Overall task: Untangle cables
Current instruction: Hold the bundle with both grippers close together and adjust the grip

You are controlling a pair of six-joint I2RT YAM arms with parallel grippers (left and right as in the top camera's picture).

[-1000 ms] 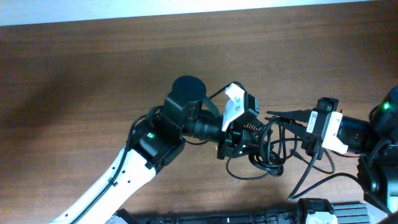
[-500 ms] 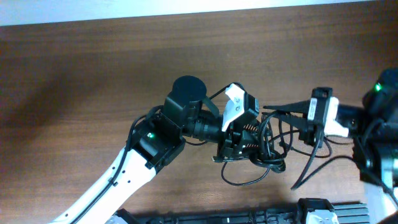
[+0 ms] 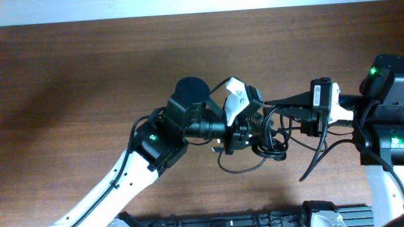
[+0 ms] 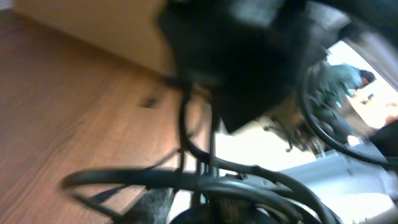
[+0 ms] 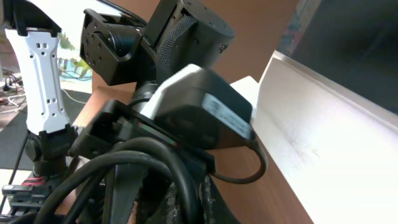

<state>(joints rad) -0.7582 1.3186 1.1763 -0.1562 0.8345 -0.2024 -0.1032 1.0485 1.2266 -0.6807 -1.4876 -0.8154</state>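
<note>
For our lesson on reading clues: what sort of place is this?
Probably a robotics lab: a left arm and a right arm meet at tangled black cables above a wooden table, and the left wrist view shows a bright room with what looks like a person.

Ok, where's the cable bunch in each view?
Overhead: cables just right of centre, slightly below the middle.
Left wrist: cables as blurred dark loops across the bottom edge.
Right wrist: cables as close-up loops at lower left.
Shared landmark: the brown wooden table, which fills the overhead view, lies at left in the left wrist view and behind the gripper in the right wrist view.
</note>
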